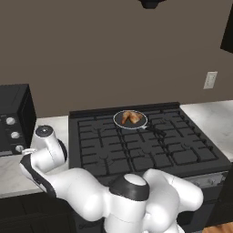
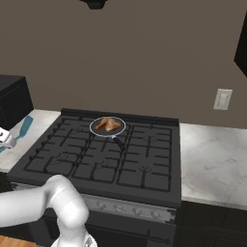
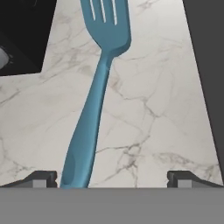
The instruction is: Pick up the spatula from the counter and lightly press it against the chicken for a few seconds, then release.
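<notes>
A blue slotted spatula (image 3: pixel 94 109) lies flat on the marble counter (image 3: pixel 162 109), blade away from the hand and handle toward it. My gripper (image 3: pixel 111 178) hangs over the handle's end, open. The handle runs between the two fingertips (image 3: pixel 43 177), closer to the left one, and neither tip presses on it. From the right base view the spatula's blade (image 2: pixel 25 125) shows on the counter left of the stove, with my hand (image 2: pixel 4 136) at the frame's edge. The chicken (image 1: pixel 131 117) (image 2: pixel 108 125) rests in a small dark pan (image 1: pixel 119 122) on a rear burner.
The black stove (image 1: pixel 136 152) (image 2: pixel 96 164) fills the middle, and its edge (image 3: pixel 210 65) runs beside the spatula. A dark microwave (image 1: pixel 13 118) (image 3: pixel 22 35) stands on the left counter close to the blade. More marble counter (image 2: pixel 212 159) lies right of the stove.
</notes>
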